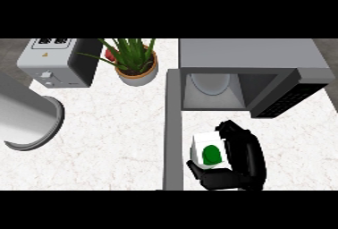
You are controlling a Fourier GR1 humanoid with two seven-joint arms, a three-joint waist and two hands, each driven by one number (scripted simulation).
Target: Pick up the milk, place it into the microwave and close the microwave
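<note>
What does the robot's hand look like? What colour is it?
Only one hand shows, on the right, and it is all black and a bit shiny. It has thick, rounded fingers and a stubby thumb, like a chunky glove. I can see no cables, writing or marks on it. The arm behind it is hidden, and the other hand is out of view.

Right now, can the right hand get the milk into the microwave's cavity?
Probably yes: the right hand holds the milk just before the microwave, whose door stands open, nothing between.

Milk (207,150) before microwave (251,67); toaster (56,62) far left
</note>
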